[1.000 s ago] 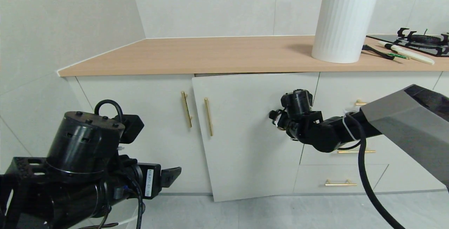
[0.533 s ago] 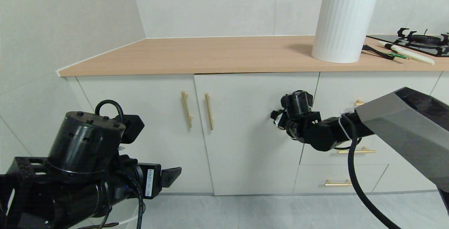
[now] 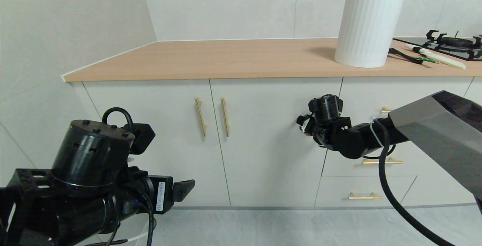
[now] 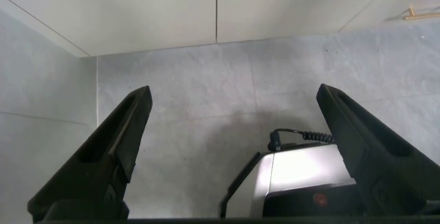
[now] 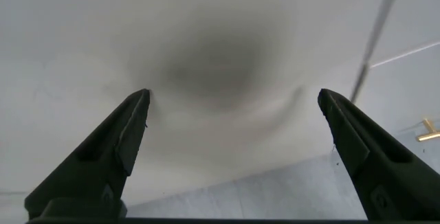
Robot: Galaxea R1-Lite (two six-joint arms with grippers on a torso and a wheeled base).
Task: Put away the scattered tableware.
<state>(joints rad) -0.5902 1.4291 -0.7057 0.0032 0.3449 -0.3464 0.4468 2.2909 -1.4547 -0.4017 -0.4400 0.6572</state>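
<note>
left gripper (image 4: 234, 93): nearest and low on the robot's left side; its fingers (image 4: 113, 148) are spread wide with nothing between them, and the grey tiled floor (image 4: 199, 86) lies beyond them.
right gripper (image 5: 232, 95): out ahead on the right arm, fingers (image 5: 110, 148) spread wide and holding nothing. The tips are right up at the pale face of the cupboard door (image 3: 271, 144); I cannot tell whether they touch it.
cupboard door: closed, flush with the door beside it. Two upright gold handles (image 3: 224, 117) stand side by side where the two doors meet.
drawers (image 3: 361, 189): to the right of that door, with gold handles, partly behind the right arm.
counter (image 3: 211, 59): wooden top running along above the cupboards.
container (image 3: 367, 27): tall, white and ribbed, upright on the counter toward the right.
tableware: a black utensil (image 3: 406, 56), a long white utensil (image 3: 438, 58) and a thin green piece (image 3: 427, 60) lie on the counter just right of the container, well apart from both grippers.
stove (image 3: 452, 42): black, at the far right, just behind the tableware.
</note>
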